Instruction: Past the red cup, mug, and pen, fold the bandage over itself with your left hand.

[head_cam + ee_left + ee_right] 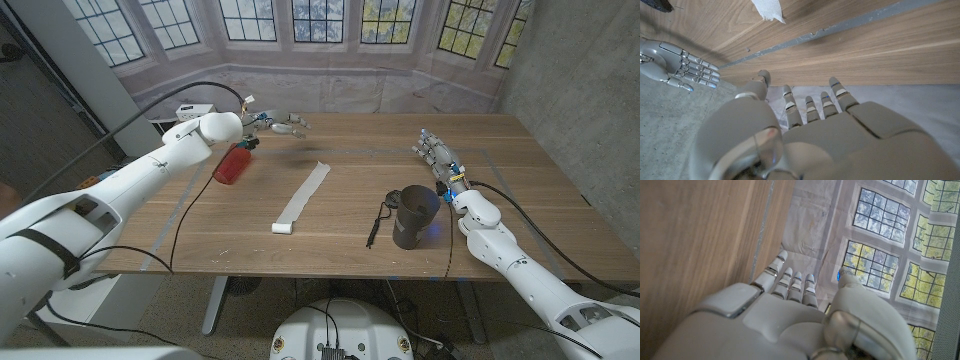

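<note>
The bandage (pixel 303 197) lies unrolled as a long white strip on the bench (pixel 520 150), between the red cup (pixel 232 164) and the mug (pixel 414 216), with a small roll at its near end. It looks light, soft and limp — likely to sag or slide, so I would pinch one end and lay it over the rest. The mug stands upright beside the pen (pixel 377 224); its contents cannot be made out. The cup lies on its side. The left robot hand (pixel 281 124) hovers beyond the cup, fingers spread, holding nothing; the right robot hand (pixel 437 155) is likewise spread and empty.
</note>
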